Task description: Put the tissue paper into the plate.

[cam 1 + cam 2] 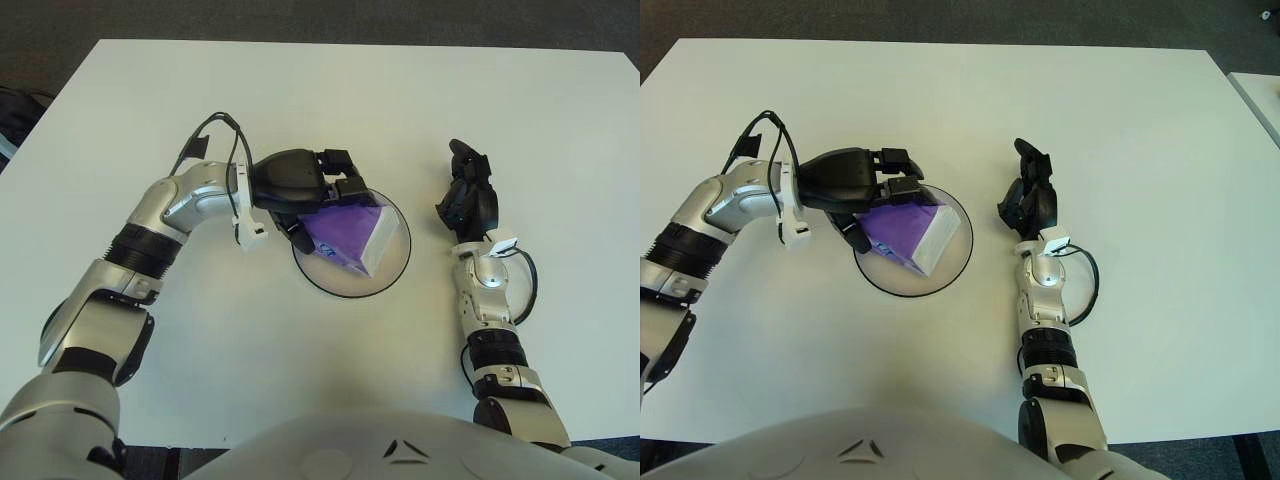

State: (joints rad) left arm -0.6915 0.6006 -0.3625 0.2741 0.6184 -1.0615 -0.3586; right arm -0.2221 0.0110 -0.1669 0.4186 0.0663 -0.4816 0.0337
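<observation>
A white table [300,90] holds a round plate [395,270] with a dark rim. The left hand [305,185] reaches over the plate's left edge, fingers closed around a purple tissue paper pack [350,232] that sits tilted inside the plate. The right hand [467,195] shows to the right of the plate, fingers curled, holding nothing.

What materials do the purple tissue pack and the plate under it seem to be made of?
Tissue pack: probably thin glossy plastic film, purple with a clear white end, held by the left hand.
Plate: looks like clear glass or plastic, since the white table shows through; only its rim is dark.
</observation>
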